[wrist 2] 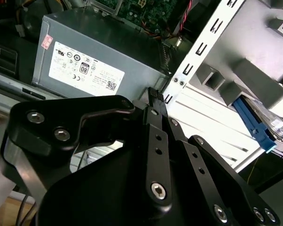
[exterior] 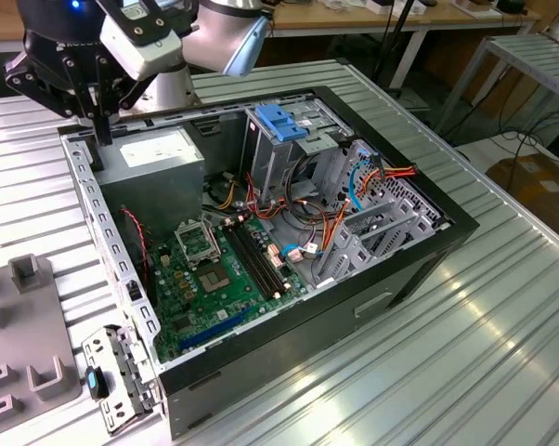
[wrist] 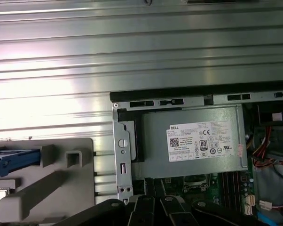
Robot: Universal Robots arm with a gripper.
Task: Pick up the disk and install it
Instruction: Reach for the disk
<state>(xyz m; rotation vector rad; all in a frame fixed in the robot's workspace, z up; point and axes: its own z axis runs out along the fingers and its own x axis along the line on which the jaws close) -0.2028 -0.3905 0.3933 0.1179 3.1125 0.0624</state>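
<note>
White printed sticker (wrist: 202,141) – small marks and codes – on grey metal box (wrist: 155,150)

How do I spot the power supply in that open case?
Find the open computer case on the ribbed metal table. The power supply fills the corner nearest the gripper: a plain grey metal box with a white sticker, unlike the green motherboard beside it.
</note>
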